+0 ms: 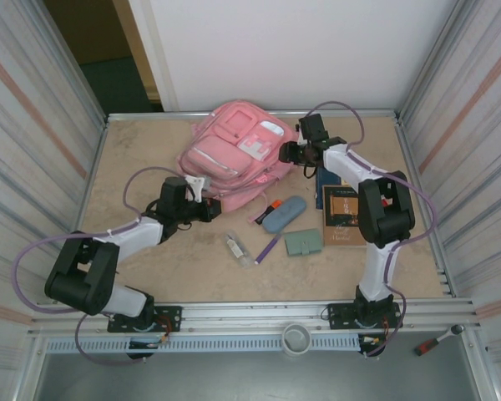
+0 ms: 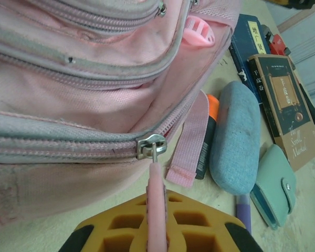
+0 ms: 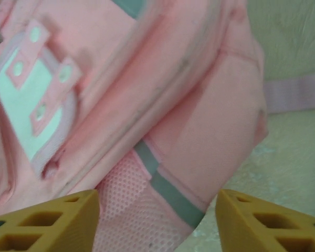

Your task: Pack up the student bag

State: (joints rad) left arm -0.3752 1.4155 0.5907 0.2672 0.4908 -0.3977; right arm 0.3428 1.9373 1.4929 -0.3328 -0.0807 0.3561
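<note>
The pink student bag (image 1: pixel 234 154) lies at the back middle of the table. My left gripper (image 1: pixel 209 205) is at its near edge, shut on the pink zipper pull (image 2: pixel 157 199), which runs straight out from the metal slider (image 2: pixel 150 145) on the bag's (image 2: pixel 68 105) lower zip. That zip is shut to the left of the slider. My right gripper (image 1: pixel 285 153) hangs over the bag's right side. Its yellow fingers (image 3: pixel 47 220) stand wide apart above the mesh side pocket (image 3: pixel 131 210), with nothing held between them.
To the right of the bag lie a grey-blue pouch (image 1: pixel 284 213), an orange marker (image 1: pixel 271 206), a purple pen (image 1: pixel 267 248), a green wallet (image 1: pixel 303 242), a brown book (image 1: pixel 341 215) and a blue book (image 1: pixel 327 180). A small clear bottle (image 1: pixel 237 247) lies nearer. Metal rails edge the table.
</note>
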